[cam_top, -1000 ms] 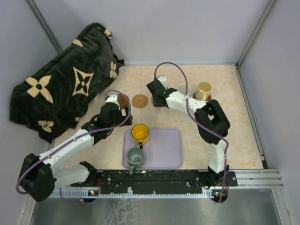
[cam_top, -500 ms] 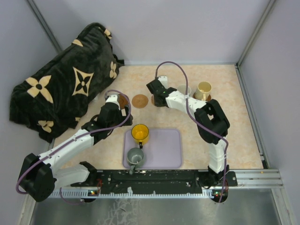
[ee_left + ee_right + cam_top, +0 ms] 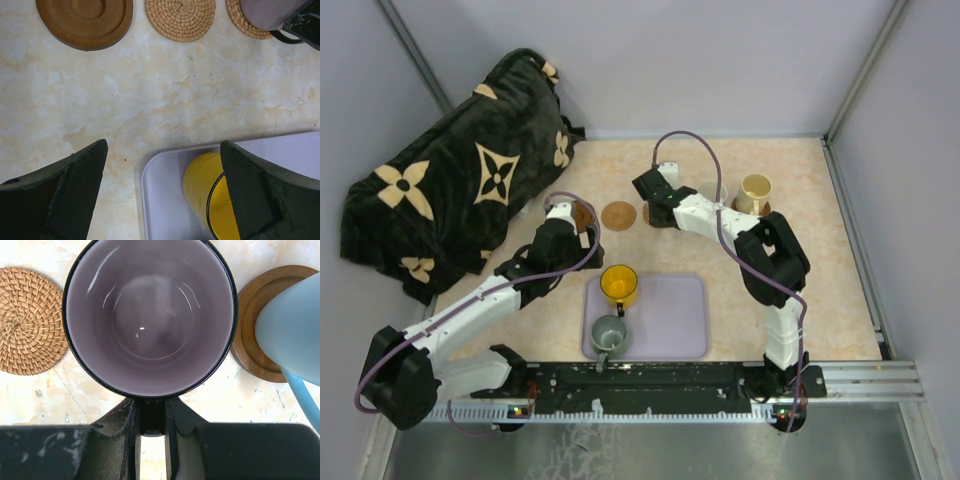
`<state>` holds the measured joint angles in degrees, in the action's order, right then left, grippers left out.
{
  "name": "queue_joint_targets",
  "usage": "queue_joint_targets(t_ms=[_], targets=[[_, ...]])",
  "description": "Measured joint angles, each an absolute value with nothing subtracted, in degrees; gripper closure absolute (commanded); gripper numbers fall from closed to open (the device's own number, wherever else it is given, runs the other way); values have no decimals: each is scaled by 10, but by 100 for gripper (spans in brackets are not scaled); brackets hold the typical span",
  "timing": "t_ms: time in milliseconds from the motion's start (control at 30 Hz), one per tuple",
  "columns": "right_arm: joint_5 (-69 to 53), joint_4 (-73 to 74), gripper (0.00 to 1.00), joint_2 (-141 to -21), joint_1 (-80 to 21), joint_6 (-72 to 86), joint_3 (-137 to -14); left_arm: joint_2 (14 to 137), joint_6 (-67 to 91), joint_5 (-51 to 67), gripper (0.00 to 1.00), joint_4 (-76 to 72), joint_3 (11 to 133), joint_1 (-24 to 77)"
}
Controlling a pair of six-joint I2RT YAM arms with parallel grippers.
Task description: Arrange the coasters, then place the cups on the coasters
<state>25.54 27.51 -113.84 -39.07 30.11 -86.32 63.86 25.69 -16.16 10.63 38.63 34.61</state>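
Note:
My right gripper [image 3: 151, 415] is shut on the handle of the mauve cup [image 3: 150, 315], which stands upright on a woven coaster [image 3: 245, 22]. To its left lies another woven coaster [image 3: 27, 322], bare. To its right the light blue cup [image 3: 292, 335] stands on a brown wooden coaster [image 3: 255, 335]. The cream cup [image 3: 756, 188] stands on a coaster at the back right. My left gripper [image 3: 164, 150] hangs open over the tray's far left corner, holding nothing. The yellow cup [image 3: 215, 200] is just to its right. A bare dark wooden coaster [image 3: 85, 20] lies beyond it.
The lavender tray [image 3: 670, 315] near the front holds the yellow cup and a grey-green cup [image 3: 609, 333]. A black plush blanket with cream flowers [image 3: 460, 170] fills the back left. Walls and metal posts close in the table's sides.

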Motion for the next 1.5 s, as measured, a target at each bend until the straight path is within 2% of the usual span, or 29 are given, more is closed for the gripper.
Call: queue_joint_targets(t_ms=[200, 333, 567, 1300, 1500], targets=[[253, 275, 82, -1139, -391, 299, -864, 648, 257, -157, 0, 106, 386, 346], [251, 274, 73, -1140, -391, 296, -864, 650, 258, -155, 0, 106, 386, 346], [240, 267, 67, -1141, -391, 295, -864, 653, 260, -151, 0, 106, 386, 346], [240, 266, 64, -1141, -396, 296, -864, 653, 265, -149, 0, 107, 386, 346], [246, 262, 23, -1135, -397, 296, -849, 650, 260, -138, 0, 108, 386, 346]])
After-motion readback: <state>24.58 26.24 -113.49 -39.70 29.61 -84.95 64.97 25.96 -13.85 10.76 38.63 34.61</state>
